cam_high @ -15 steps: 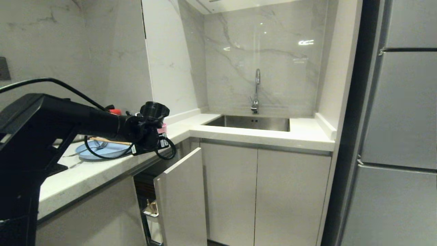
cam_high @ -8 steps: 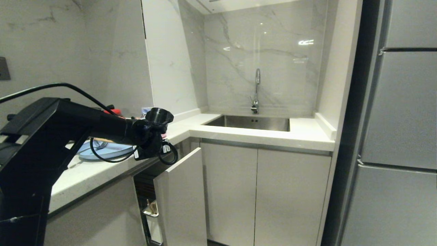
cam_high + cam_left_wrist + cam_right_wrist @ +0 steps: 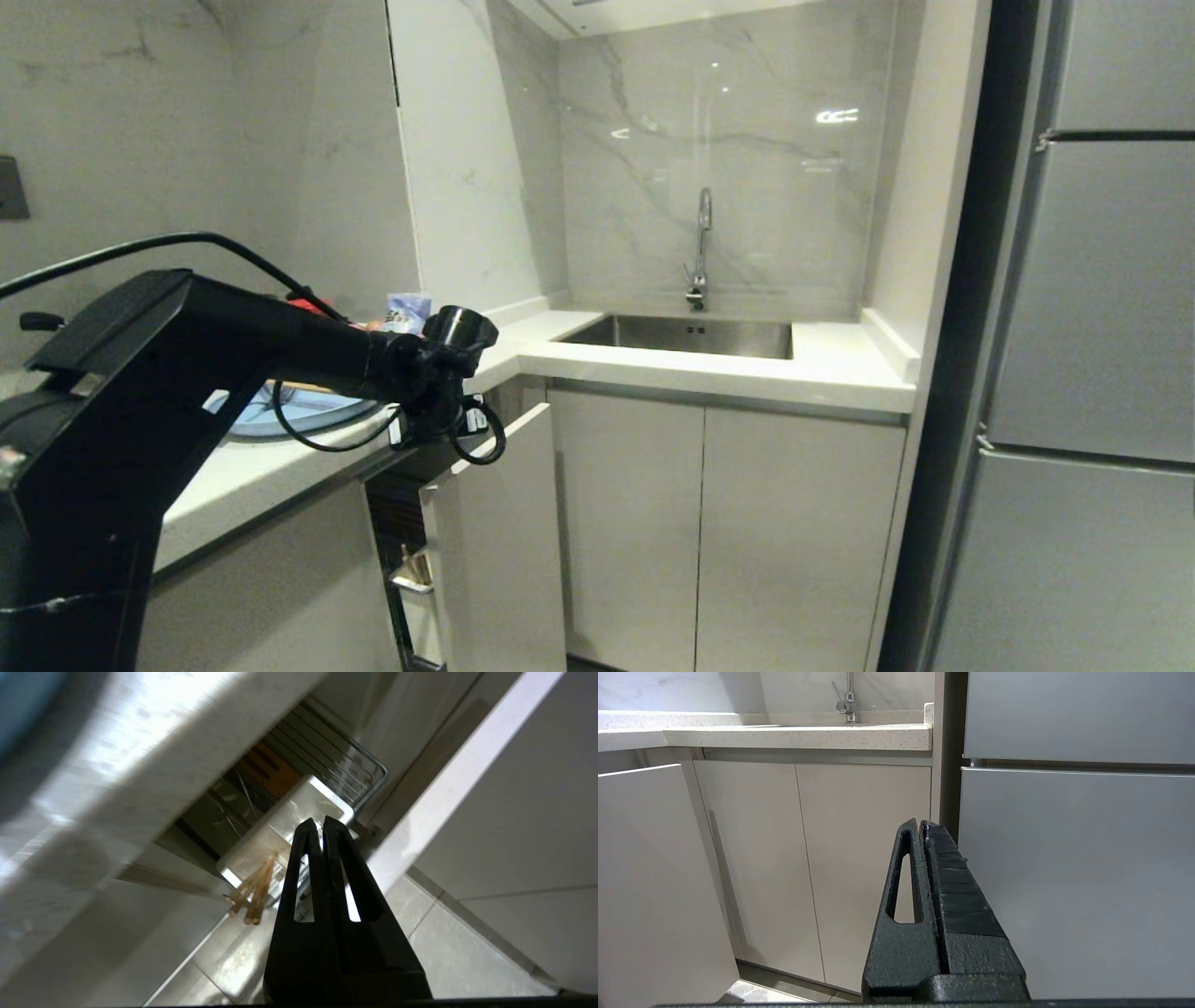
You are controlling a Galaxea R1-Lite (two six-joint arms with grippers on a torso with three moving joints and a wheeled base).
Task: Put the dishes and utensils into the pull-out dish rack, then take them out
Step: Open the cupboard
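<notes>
Left gripper (image 3: 322, 823), pinched closed and empty, hangs over the chopsticks (image 3: 254, 891) in the silver metal utensil holder (image 3: 285, 833); unloading likely needs opened fingers first.

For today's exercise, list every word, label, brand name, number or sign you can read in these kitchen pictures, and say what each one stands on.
No readable text in any view.
Blue-and-white packet on the countertop: any print too small to read.
White tags on the left gripper's wrist: too small to read.
Fridge door, cabinet doors and silver metal utensil holder: no markings visible.
</notes>
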